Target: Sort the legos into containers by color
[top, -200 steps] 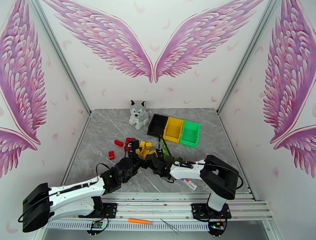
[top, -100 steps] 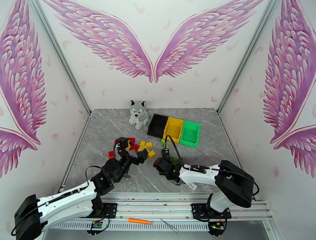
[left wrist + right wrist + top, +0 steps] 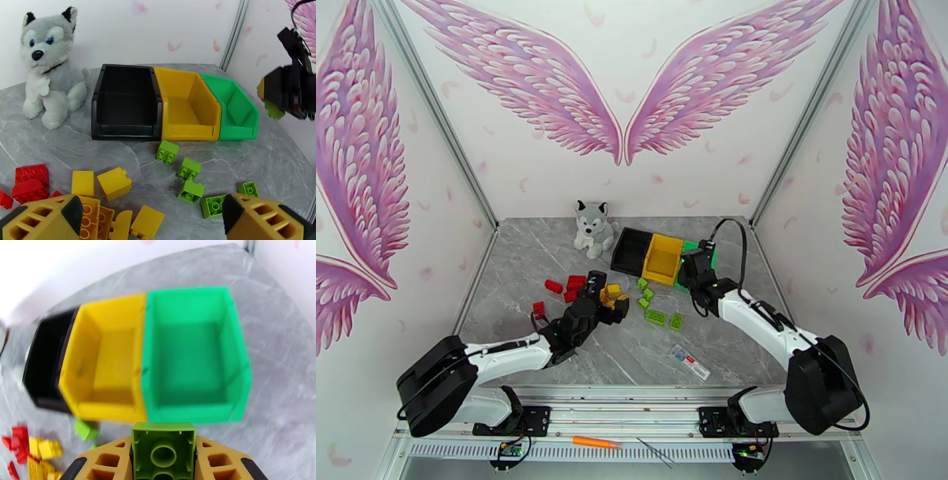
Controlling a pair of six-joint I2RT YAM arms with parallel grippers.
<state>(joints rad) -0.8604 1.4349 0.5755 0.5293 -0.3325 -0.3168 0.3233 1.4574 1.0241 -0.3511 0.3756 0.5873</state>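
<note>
1. Right gripper (image 3: 164, 467): closed on a light-green brick (image 3: 164, 447), which is clamped between the two fingers with its hollow underside turned towards the wrist camera.
2. The held brick is kept in the air just short of the front wall of the green bin (image 3: 193, 358); from above, the same gripper (image 3: 695, 267) is seen at that bin's near edge.
3. One second earlier this gripper was low over the table (image 3: 245, 158) among the loose green bricks (image 3: 189, 169), close beside the other arm. It has since been raised and carried to the far right.
4. Left gripper (image 3: 152, 225): the jaws are spread wide and nothing is held between them. It is poised low over the yellow bricks (image 3: 114, 183).
5. Half a second earlier the left gripper was placed further left, by the red bricks (image 3: 31, 175); its wide opening is unchanged.
6. The black bin (image 3: 124, 98), yellow bin (image 3: 185, 102) and green bin are set side by side in a touching row, with a toy husky (image 3: 49, 67) left of the black one.
7. Loose bricks remain on the table in front of the bins: red at the left, yellow in the middle, green towards the right.
</note>
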